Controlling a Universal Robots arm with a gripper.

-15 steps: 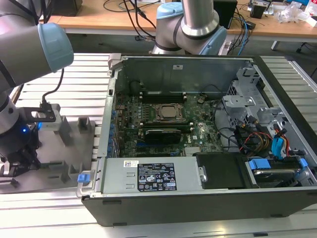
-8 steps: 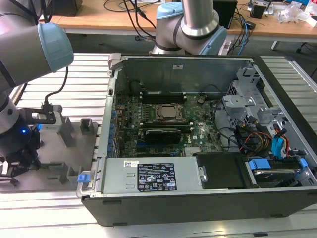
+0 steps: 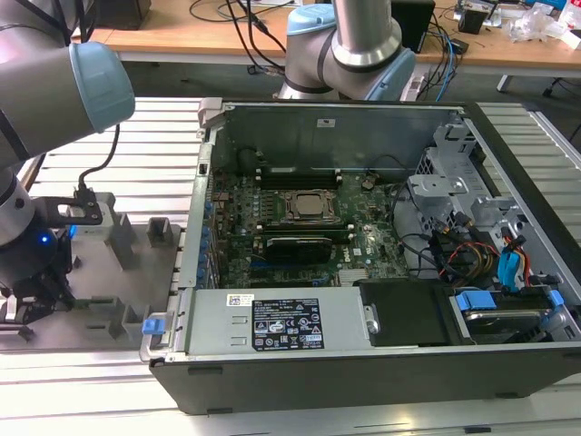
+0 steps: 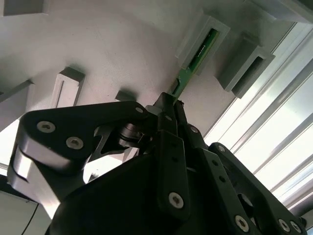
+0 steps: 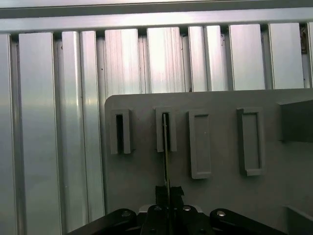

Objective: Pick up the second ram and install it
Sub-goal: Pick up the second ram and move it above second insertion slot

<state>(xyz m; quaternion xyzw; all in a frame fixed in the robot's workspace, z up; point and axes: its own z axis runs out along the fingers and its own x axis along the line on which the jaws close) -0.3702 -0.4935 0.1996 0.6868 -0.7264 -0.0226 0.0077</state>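
At the grey tray (image 3: 91, 291) on the exterior view's left, the tool (image 4: 168, 101) is clamped on one end of the second ram (image 4: 199, 53), whose long axis runs straight ahead from its tips into a slotted block (image 4: 191, 39).

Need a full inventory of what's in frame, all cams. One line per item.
second ram: 1, green, standing in a slotted block on the tray, its near end gripped
tray: 1, grey, on the table at the exterior view's left of the case
upright blocks: several, grey, on the tray
computer case: 1, dark grey, open, centre of the exterior view
motherboard: 1, green, inside the case
table: 1, silver, slatted, under the tray and case
desk: 1, wooden, behind, with cables on it
robot arm: 1, grey with pale blue caps, over the tray
end effector: 1, black, shut on the second ram
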